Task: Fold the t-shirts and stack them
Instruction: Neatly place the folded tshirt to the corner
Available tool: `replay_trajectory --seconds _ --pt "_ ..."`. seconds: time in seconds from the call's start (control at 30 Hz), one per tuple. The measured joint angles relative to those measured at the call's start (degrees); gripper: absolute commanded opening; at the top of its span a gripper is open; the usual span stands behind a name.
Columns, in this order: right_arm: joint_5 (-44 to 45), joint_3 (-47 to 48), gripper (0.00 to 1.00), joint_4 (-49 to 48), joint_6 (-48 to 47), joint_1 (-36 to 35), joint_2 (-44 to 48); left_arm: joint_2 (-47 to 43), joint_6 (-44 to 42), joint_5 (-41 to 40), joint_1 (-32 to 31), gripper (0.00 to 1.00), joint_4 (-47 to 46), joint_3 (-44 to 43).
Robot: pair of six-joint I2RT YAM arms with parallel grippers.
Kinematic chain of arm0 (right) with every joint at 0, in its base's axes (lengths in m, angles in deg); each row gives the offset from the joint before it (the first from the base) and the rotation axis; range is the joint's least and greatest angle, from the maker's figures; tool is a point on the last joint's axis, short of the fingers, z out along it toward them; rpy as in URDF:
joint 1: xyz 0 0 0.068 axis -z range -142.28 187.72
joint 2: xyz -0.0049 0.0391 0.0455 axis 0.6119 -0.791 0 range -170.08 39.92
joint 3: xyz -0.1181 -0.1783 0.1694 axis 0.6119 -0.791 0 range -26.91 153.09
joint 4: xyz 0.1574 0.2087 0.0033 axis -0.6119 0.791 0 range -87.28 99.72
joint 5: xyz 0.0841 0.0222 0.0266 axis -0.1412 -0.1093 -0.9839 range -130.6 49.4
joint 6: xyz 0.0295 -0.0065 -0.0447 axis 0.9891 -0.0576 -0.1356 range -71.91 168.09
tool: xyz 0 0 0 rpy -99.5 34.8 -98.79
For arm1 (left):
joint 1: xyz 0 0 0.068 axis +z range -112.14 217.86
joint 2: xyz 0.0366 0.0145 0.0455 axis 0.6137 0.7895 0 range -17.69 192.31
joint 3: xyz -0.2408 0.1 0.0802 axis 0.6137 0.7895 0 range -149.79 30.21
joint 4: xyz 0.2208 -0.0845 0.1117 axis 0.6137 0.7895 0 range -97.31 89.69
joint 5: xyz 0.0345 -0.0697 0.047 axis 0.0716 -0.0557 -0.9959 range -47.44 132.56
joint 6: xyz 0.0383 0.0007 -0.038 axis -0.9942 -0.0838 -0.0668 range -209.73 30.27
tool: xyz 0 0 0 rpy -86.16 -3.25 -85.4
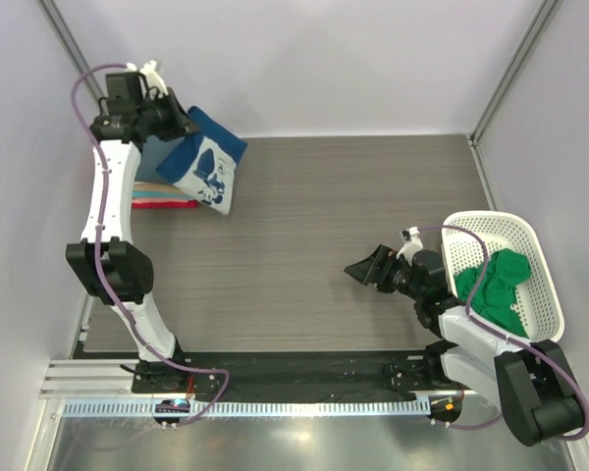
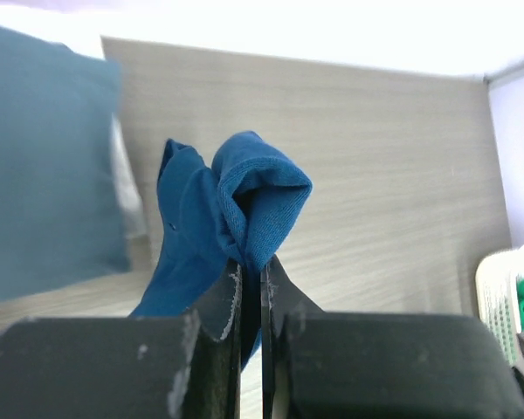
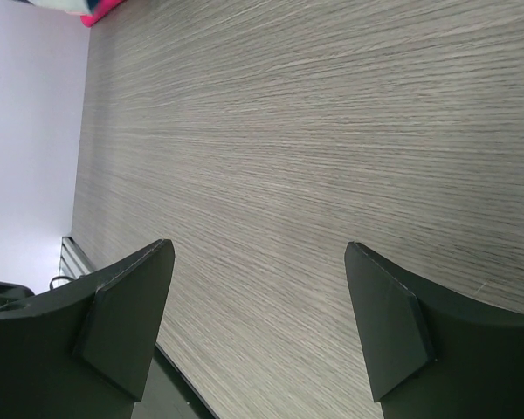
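My left gripper (image 1: 184, 124) is raised at the far left and shut on an edge of the navy blue t-shirt (image 1: 208, 162) with the white print. The shirt hangs bunched from it over the stack of folded tees (image 1: 162, 198), whose tan, teal and red edges show. In the left wrist view the jaws (image 2: 251, 272) pinch a fold of the blue shirt (image 2: 223, 205), and a slate-blue folded tee (image 2: 44, 166) lies blurred at the left. My right gripper (image 1: 369, 268) is open and empty, low over the table (image 3: 260, 262). The green t-shirt (image 1: 496, 285) lies crumpled in the basket.
The white mesh basket (image 1: 535, 245) stands at the right edge beside my right arm. Grey walls close off the table on the left, back and right. Bare wood-grain tabletop (image 1: 324, 216) lies between the stack and the basket. A red cloth corner (image 3: 105, 13) shows in the right wrist view.
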Motion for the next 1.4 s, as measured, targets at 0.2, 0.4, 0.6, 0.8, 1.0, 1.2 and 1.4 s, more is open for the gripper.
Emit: replay_trajectory --seconds 0.2,0.4,0.6,0.8,1.0,1.2,1.4 --pt "-0.87 0.00 0.85 -1.11 0.20 0.09 -1.38 0.13 -1.25 0.94 3.41 0.00 2.67 -10.62" --pt "-1.44 0.00 0.85 -1.81 0.35 0.46 -1.62 3.54 -1.22 3.34 5.97 0.00 3.50 -18.36" --pt "-1.92 -0.07 0.85 -2.29 0.68 0.81 -1.62 7.91 -1.29 4.48 8.52 0.00 3.74 -18.73" --pt "-2.45 -0.17 0.85 -3.23 1.11 1.03 -2.60 14.23 -0.87 7.15 12.63 0.00 3.87 -21.27" --pt "-2.93 -0.17 0.85 -4.15 1.31 1.20 -3.39 19.47 1.11 7.98 16.55 0.00 2.58 -24.20" --pt "-3.61 -0.17 0.85 -5.07 1.51 1.62 -5.03 22.93 2.12 7.23 17.42 0.00 -1.33 -24.41" --pt "-4.50 -0.17 0.85 -5.86 1.68 2.32 -6.56 28.24 3.80 4.87 17.77 0.00 -8.57 -25.09"
